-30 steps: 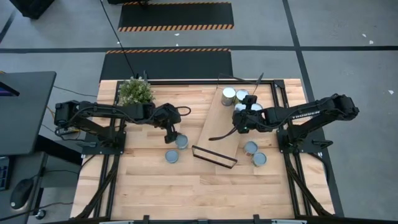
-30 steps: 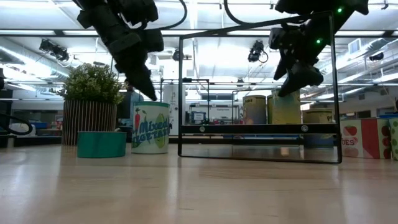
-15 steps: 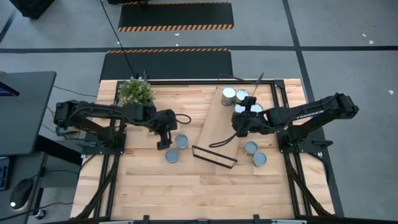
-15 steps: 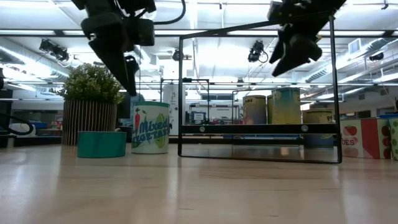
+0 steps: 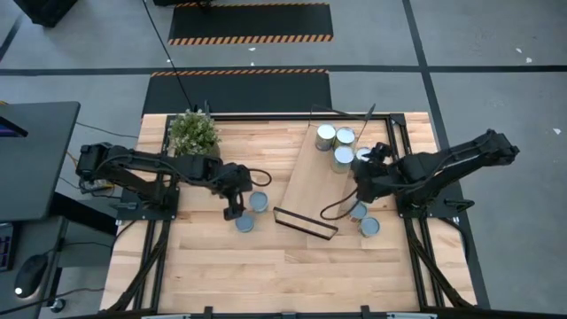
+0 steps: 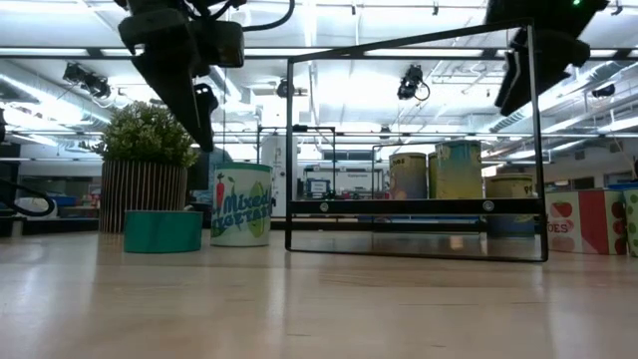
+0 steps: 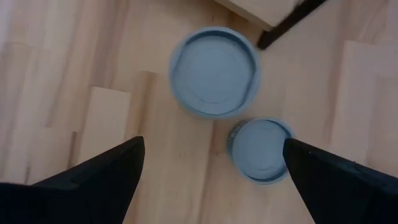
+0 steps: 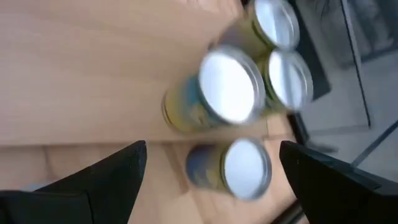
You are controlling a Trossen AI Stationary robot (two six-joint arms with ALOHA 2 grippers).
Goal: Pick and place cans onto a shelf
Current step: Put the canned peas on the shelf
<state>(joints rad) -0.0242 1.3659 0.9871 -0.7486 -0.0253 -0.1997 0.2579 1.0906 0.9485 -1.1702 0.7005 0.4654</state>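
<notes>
**Both grippers empty above the cans**

Now your left gripper [image 5: 234, 211] hangs wide open and empty over two cans [image 5: 251, 212] on the table, at nine o'clock from the shelf [image 5: 325, 180]. Your right gripper [image 5: 361, 184], jaws spread and holding nothing, hovers at the shelf's three o'clock edge; three cans [image 5: 336, 145] stand at the plank's twelve o'clock end.

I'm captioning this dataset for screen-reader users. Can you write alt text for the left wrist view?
Looking straight down past the left gripper, whose two dark fingers are spread wide apart, at two cans standing upright close together on the wooden tabletop. The corner of the light-wood shelf, with its black rail, shows at the edge.
</notes>
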